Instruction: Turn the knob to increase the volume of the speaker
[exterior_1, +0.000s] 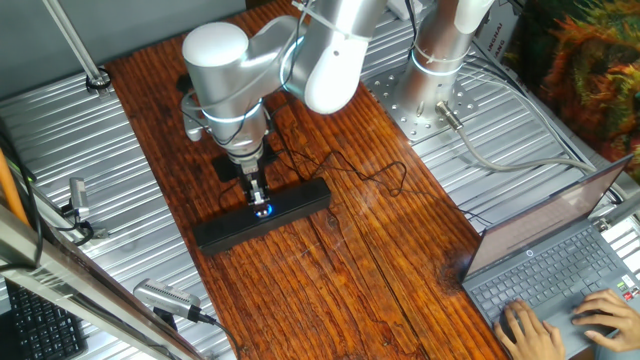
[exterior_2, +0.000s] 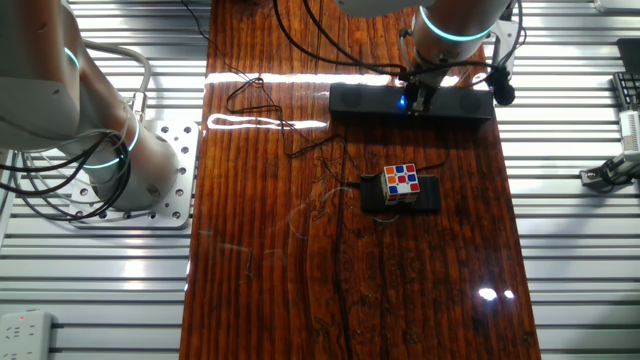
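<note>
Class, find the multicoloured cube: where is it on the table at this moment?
In the other fixed view, the multicoloured cube sits on a small black pad on the wooden table, nearer the camera than the speaker.

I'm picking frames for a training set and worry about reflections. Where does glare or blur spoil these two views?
In the other fixed view, bright streaks of glare cross the wooden table near the cable, and a small spot lies lower right. In one fixed view the wood shows only a faint sheen; the tool and the blue-lit knob on the speaker stay sharp.
</note>
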